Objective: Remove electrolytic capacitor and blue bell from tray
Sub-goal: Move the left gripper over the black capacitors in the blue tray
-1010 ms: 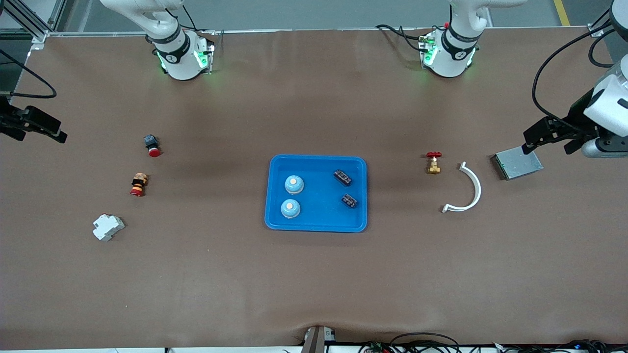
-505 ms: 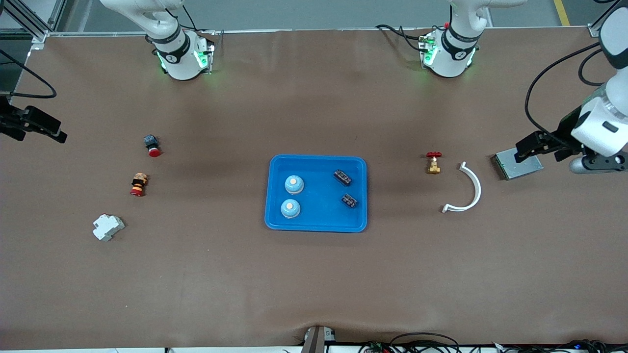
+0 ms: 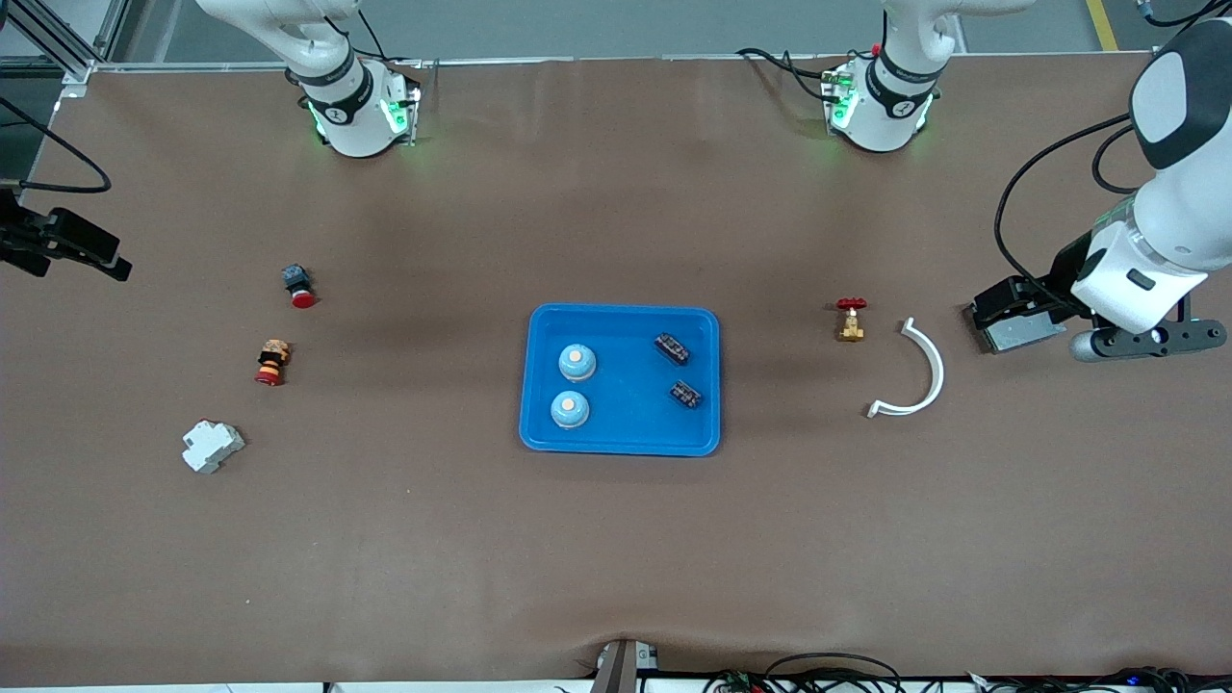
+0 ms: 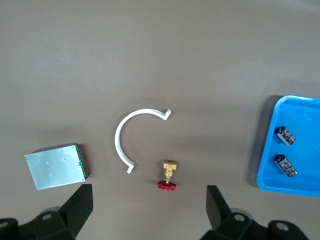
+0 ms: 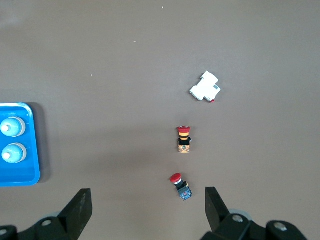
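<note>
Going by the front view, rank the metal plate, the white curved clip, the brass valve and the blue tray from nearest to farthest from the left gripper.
1. Metal plate, under the open left gripper.
2. White curved clip, trayward.
3. Brass valve, next along.
4. Blue tray, mid-table.

No readable text, labels, brands or numbers on any object in view

Glossy plastic tray (image 3: 623, 443), matt brown tabletop (image 3: 616, 558), dull metal plate (image 4: 56, 166).

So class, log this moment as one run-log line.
tray: two bells, two capacitors | left pincer: open, over metal plate | right pincer: open, table edge
</note>
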{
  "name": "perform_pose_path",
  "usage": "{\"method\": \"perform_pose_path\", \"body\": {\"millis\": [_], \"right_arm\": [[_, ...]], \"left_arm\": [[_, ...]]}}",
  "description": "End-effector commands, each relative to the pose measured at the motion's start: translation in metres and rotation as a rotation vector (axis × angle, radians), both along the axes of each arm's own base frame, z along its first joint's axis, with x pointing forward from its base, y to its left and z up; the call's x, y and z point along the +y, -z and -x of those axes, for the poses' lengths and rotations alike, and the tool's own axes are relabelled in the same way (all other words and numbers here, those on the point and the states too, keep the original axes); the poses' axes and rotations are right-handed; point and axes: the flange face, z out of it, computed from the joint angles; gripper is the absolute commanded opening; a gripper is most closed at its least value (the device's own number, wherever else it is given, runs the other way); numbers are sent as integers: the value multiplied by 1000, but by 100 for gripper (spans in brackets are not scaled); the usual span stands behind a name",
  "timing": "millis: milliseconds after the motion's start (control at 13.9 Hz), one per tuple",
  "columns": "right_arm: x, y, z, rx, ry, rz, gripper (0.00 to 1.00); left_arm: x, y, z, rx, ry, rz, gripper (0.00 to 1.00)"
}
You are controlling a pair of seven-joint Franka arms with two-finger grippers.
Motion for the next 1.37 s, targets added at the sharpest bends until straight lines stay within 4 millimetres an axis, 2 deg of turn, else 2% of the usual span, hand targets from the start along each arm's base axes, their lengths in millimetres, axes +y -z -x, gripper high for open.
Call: {"method": "perform_pose_path", "body": {"millis": [0,144,289,433,649,938,1299], "right_arm": [[0,-4,5,-10,2,-6,100],[0,-4,5,-11,2,-6,100],[0,-4,5,-11,2,-6,100],[0,-3,5,-10,2,-6,100],[0,-4,5,-11,2,-6,100],[1,-3,5,-10,1,-6,100],[0,-2,5,-8,2,-6,100]], "left_arm": [[-24,12,-3,39,-93,10,100],[-48,24,-5,52,-164,-8,100],[-59,38,-8,76,-209,-13,100],[-75,42,-17,80,-293,-10,100],[-114,72,-25,122,-392,-33,100],[-150,94,-41,100,-561,-11,100],[-205,138,-42,78,-687,-1,100]]}}
